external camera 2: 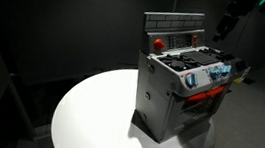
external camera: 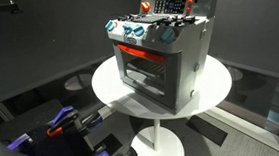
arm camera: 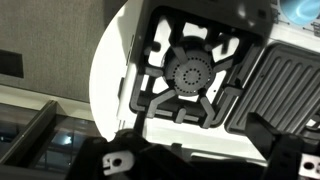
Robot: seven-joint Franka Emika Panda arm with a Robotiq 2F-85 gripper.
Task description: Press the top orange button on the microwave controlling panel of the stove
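Observation:
The grey toy stove [external camera: 163,61] stands on a round white table [external camera: 215,87]; it shows in both exterior views [external camera 2: 176,89]. It has an orange-trimmed oven window and white-and-blue knobs [external camera: 136,31]. Its upright back panel carries the small dark microwave controlling panel [external camera 2: 189,37] with red spots [external camera: 169,5]. My gripper [external camera 2: 224,28] hangs above the stove, in front of its back panel, apart from it. In the wrist view the gripper [arm camera: 195,142] looks down on a black burner grate [arm camera: 190,75], its fingers spread, with nothing between them.
The table's white rim [arm camera: 108,70] curves at the left of the wrist view. A ridged griddle plate [arm camera: 285,85] lies beside the burner. Blue and orange equipment [external camera: 63,122] sits on the floor near the table. Dark curtains surround the scene.

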